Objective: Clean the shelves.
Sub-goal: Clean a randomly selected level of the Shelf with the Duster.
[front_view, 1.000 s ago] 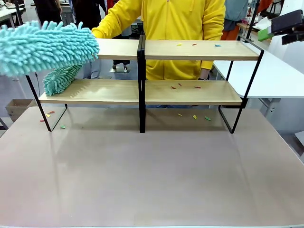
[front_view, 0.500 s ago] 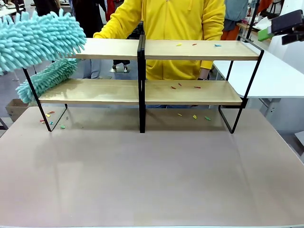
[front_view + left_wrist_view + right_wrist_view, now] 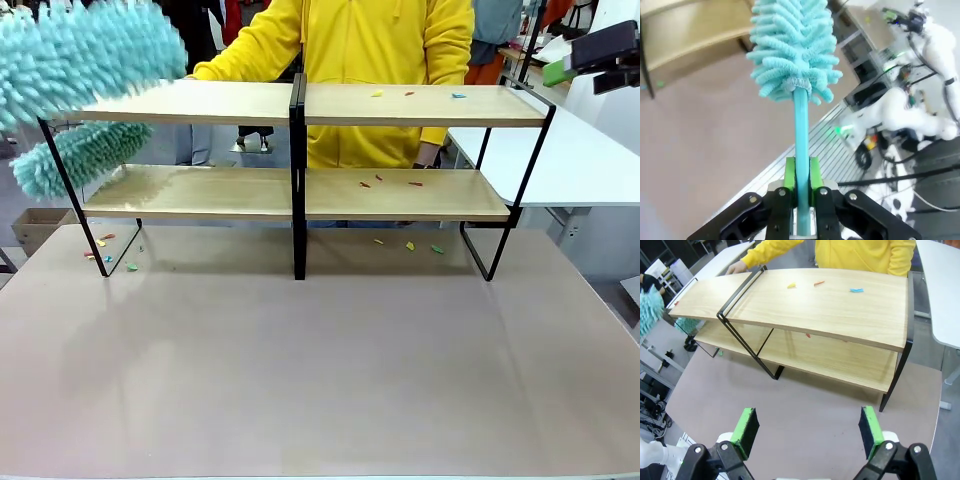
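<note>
Shelves (image 3: 200, 192) at far side of bench (image 3: 320, 380), in front of a person in yellow (image 3: 350, 40).
One rack: two light-wood tiers, thin black frame, black centre post. Scraps, right half: three on the top board (image 3: 409, 94), three on the lower (image 3: 378, 178). Two teal duster heads at the left end, upper (image 3: 95, 50) and lower (image 3: 80, 155). Left fingers (image 3: 789, 172) pinch a duster handle (image 3: 801, 130). Right fingers (image 3: 746, 426) spread wide, nothing between them.

Left hand (image 3: 801, 175) clamped on duster handle (image 3: 801, 125), right hand (image 3: 810, 432) raised, jaws spread wide.
</note>
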Tool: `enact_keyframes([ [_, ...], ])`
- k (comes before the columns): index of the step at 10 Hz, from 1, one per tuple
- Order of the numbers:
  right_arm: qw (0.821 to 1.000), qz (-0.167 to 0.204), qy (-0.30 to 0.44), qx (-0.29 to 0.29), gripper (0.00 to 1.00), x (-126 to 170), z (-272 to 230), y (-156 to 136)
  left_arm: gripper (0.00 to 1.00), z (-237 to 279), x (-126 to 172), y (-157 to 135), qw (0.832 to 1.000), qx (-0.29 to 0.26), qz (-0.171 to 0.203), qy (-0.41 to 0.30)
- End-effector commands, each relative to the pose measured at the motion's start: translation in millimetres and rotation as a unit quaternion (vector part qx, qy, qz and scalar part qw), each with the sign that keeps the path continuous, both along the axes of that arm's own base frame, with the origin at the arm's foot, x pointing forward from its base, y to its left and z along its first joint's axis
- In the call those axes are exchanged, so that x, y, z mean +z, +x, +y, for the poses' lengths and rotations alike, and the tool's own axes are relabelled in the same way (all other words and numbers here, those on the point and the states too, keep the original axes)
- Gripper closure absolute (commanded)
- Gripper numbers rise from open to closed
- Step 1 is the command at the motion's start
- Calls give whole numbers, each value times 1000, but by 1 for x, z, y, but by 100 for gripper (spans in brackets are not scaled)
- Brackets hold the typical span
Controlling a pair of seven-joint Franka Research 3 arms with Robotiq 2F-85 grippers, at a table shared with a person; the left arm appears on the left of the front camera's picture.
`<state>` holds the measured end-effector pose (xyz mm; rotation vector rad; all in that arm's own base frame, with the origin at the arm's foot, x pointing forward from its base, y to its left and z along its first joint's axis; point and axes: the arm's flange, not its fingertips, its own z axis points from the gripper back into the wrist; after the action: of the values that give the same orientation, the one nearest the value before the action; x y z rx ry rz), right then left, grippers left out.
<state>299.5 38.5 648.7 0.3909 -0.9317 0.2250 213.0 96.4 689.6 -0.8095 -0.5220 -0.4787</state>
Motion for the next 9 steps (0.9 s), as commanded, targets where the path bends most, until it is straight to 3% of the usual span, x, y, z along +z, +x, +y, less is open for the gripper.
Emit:
enact_keyframes([
  [1, 1000, 1, 1, 2, 0, 0, -1, 0, 87, 6, 2, 11, 995, -26, -46, -81],
  [5, 1000, 1, 1, 2, 0, 0, -1, 0, 87, 13, 3, 15, 992, -9, -56, -116],
  [8, 1000, 1, 1, 2, 0, 0, -1, 0, 87, 7, 3, 25, 994, -4, -39, -100],
  [9, 1000, 1, 1, 2, 0, 0, -1, 0, 87, -4, 4, 31, 996, 25, -25, -84],
])
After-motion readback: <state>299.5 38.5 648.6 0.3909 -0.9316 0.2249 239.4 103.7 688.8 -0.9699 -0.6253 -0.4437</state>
